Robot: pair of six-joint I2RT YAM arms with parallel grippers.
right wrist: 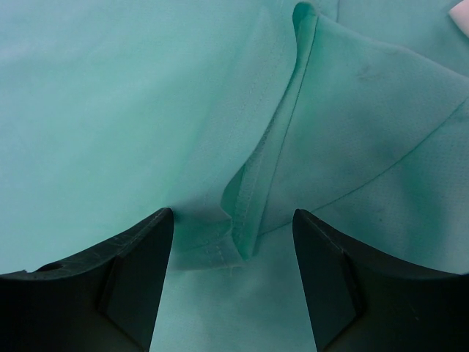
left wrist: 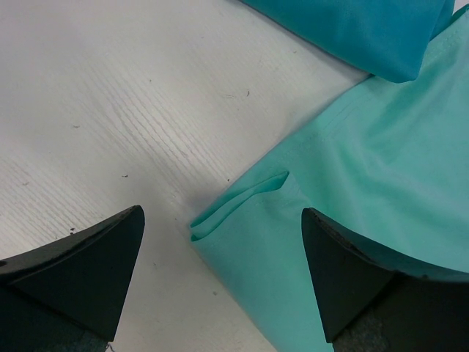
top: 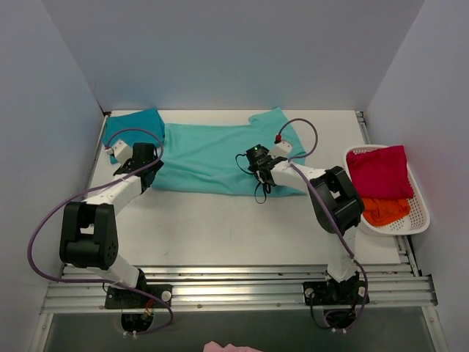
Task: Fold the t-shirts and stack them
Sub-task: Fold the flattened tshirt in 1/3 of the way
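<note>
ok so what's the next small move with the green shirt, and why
I'd lower both arms a touch and close on the mint-green shirt. The left fingers stand open either side of its doubled corner on the table, and the right fingers stand open astride a raised hem fold, so both edges look lined up for a pinch; neither is gripped yet.

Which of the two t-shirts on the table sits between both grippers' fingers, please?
The light mint-green t-shirt, spread across the middle of the table; the darker teal-blue t-shirt lies at the far left corner.
</note>
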